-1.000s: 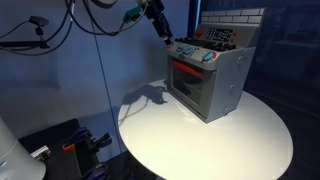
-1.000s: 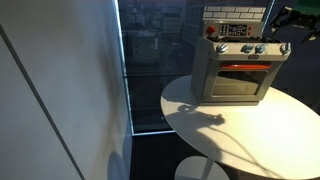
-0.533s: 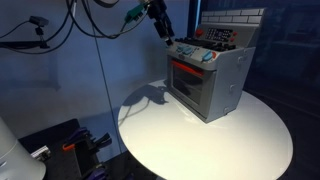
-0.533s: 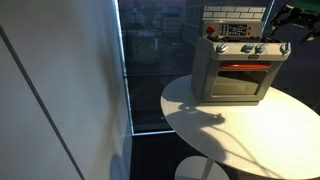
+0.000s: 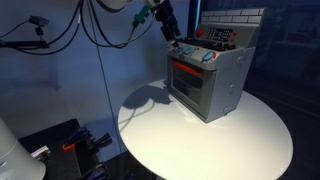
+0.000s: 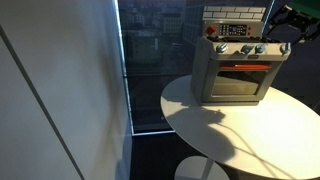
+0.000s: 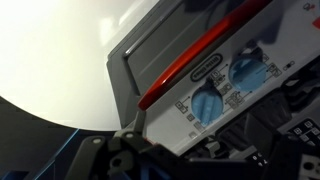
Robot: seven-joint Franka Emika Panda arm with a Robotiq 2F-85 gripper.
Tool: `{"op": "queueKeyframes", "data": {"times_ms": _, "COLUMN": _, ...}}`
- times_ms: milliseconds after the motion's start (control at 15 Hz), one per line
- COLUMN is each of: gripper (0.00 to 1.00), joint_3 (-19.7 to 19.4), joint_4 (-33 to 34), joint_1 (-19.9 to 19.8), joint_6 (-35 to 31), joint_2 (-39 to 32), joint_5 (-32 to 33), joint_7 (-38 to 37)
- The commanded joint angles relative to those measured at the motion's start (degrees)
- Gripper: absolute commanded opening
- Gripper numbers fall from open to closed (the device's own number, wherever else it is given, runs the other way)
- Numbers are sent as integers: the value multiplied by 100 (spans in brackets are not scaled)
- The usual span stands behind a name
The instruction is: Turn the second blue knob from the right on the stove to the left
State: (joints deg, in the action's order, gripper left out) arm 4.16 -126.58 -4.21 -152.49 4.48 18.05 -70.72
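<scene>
Frankly, I could not tell from any view how far the jaws stood open, or whether they had hold of anything. The wrist view showed only dark parts of them along its lower edge. They hung just beside the upper corner of the stove, at one end of its knob row. In both exterior views I could not say whether they touched it.

The wrist view, steeply tilted, gave me one blue knob and its neighbour beside the red door handle. My main worry was closing on the wrong one: the knobs sat close together and I could not count the whole row from that angle. The stove also looked light and unfastened, so I judged a twist or an off-centre push might swivel or shove it instead of turning the knob.

The round white bench looked smooth and glossy, offering the stove little grip. The room was dim and blue-lit, with cables strung overhead and a tall glass pane beyond the bench.
</scene>
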Motion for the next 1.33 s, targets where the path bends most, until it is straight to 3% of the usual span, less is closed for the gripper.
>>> {"op": "queueKeyframes", "data": {"times_ms": 0, "gripper": 100, "joint_3": -129, "joint_4": -12, "joint_1": 64, "joint_6": -444, "joint_2": -182, "joint_5": -292, "joint_7": -23}}
{"op": "queueKeyframes", "data": {"times_ms": 533, "gripper": 100, "joint_3": -81, "joint_4": -26, "joint_1": -20, "joint_6": -1301, "joint_2": -520, "joint_5": -493, "joint_7": -18}}
{"op": "queueKeyframes", "data": {"times_ms": 1267, "gripper": 100, "joint_3": -132, "joint_4": 82, "joint_1": -50, "joint_6": -1727, "joint_2": -723, "joint_5": -423, "joint_7": -62}}
